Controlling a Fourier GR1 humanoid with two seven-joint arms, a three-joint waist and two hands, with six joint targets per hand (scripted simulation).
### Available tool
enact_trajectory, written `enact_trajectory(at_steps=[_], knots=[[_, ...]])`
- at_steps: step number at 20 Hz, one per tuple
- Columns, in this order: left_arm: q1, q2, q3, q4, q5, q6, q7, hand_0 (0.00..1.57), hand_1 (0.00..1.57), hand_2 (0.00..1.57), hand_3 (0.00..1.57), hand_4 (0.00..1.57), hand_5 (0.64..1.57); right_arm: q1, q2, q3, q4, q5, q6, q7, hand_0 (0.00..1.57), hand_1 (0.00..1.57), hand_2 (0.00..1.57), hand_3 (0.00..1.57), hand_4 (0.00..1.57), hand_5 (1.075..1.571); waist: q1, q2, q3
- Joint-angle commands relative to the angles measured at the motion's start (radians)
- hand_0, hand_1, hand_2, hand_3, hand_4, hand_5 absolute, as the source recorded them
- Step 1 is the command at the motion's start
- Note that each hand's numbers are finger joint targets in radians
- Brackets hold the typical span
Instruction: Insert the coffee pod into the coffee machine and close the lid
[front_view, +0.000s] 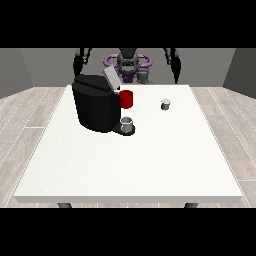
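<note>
White counter (130, 165) in the front view; small grey coffee pod (165, 104) sits alone, right of the black coffee machine (95, 107), its lid (111, 79) raised; both hands up by the robot, fingers I cannot tell; best reach straight down on the pod.

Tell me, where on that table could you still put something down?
The white table is bare across its whole near half and along the view's right edge past the small grey pod. It is crowded at the far left: coffee machine, red cup, grey cup.
</note>
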Motion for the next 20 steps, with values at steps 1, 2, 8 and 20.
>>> enact_trajectory(at_steps=[1,2,8,20], knots=[[0.044,-0.016,-0.019,-0.014,-0.012,-0.022,-0.018,0.00,0.00,0.00,0.00,0.31,1.571,-0.007,0.030,-0.005,0.023,0.002,-0.010,0.055,0.00,0.00,0.00,0.00,0.13,1.571,0.018,-0.049,-0.0055],[0.055,0.000,0.019,0.045,0.026,-0.062,-0.145,0.00,0.00,0.00,0.00,0.31,1.571,0.031,0.038,0.026,0.008,0.011,0.002,0.018,0.00,0.00,0.00,0.00,0.13,1.571,0.005,-0.036,-0.0058],[0.108,0.055,-0.042,-0.051,-0.013,-0.136,-0.198,0.00,0.00,0.00,0.00,0.32,1.571,0.033,0.090,-0.091,0.042,-0.074,-0.070,-0.095,0.00,0.00,0.00,0.00,0.11,1.571,0.012,-0.096,-0.0049],[-0.191,0.186,0.118,0.233,-0.025,-0.186,-0.084,0.00,0.00,0.00,0.00,0.00,1.571,-0.063,0.126,-0.022,-0.012,-0.066,-0.077,-0.082,0.00,0.00,0.00,0.00,0.13,1.571,-0.104,0.042,-0.0057]])
